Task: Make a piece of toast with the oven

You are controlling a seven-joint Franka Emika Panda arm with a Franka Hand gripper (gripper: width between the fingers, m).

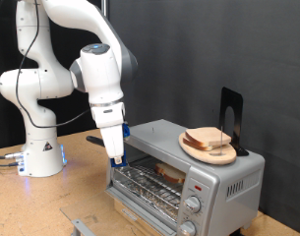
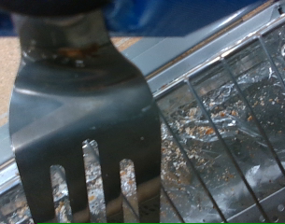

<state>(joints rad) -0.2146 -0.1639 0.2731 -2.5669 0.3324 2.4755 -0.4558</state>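
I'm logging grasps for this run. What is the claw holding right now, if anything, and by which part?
The claw holds a dark slotted metal spatula by its handle end, blade over the silver-grey toaster oven and its wire rack.

The arm (image 1: 66, 59) is white with grey joint bands, and its base (image 1: 41, 157) shows a small blue light. The gripper (image 1: 117, 155) area carries a blue piece just above the oven (image 1: 189, 172). The oven is silver-grey, with pale round knobs (image 1: 194, 205) on its front. The wire rack (image 2: 226, 112) is grey metal over a crinkled silver foil lining flecked with brown and orange crumbs. The spatula (image 2: 86, 121) is dark grey, slotted, with brownish smears near its top. The two stacked slices of toast (image 1: 209, 141) are pale beige with a tan-brown crust, on a tan wooden plate (image 1: 194, 149). A black stand (image 1: 231, 116) rises behind it. The table (image 1: 31, 206) is light wood grain; the backdrop (image 1: 218, 49) is black.
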